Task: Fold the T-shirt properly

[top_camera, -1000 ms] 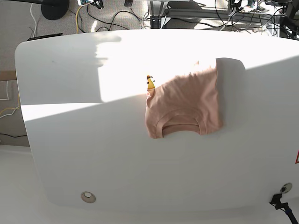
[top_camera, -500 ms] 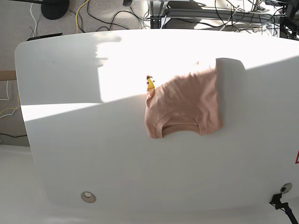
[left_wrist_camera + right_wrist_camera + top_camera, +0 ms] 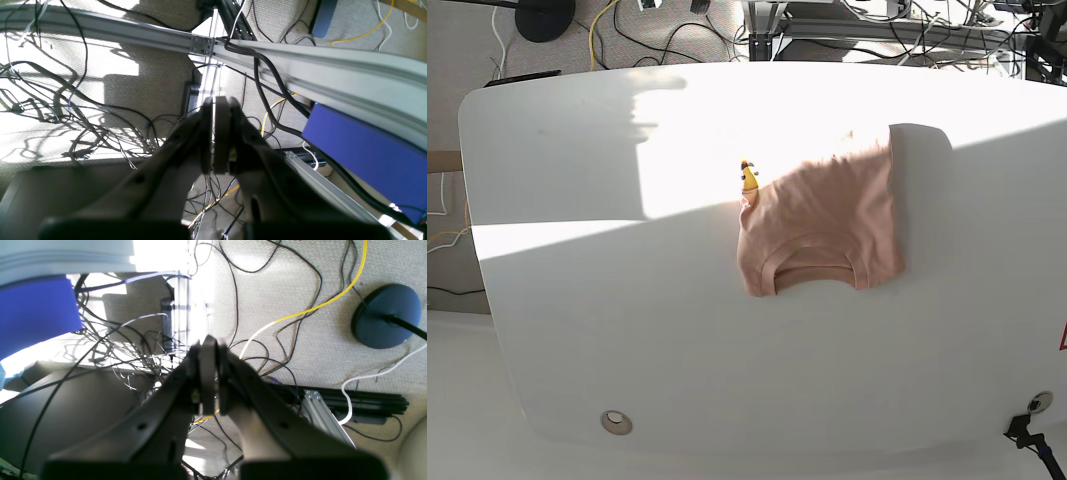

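Observation:
The salmon-pink T-shirt (image 3: 822,225) lies folded into a compact rectangle on the white table (image 3: 627,300), right of centre, its ribbed collar facing the near edge. A small yellow graphic (image 3: 748,178) peeks out at its far left corner. Neither gripper shows in the base view. My left gripper (image 3: 218,133) is shut and empty, pointing at the carpeted floor and cables. My right gripper (image 3: 208,373) is also shut and empty, over the floor beyond the table.
Aluminium frame rails (image 3: 300,56) and a blue box (image 3: 360,146) run beside the left gripper. Loose cables and a yellow cable (image 3: 300,311) cover the floor, with a round dark stand base (image 3: 383,316) at the far left. A round hole (image 3: 615,422) sits near the table's front.
The T-shirt has not moved. Small bits of hardware at the top edge of the base view have shifted slightly.

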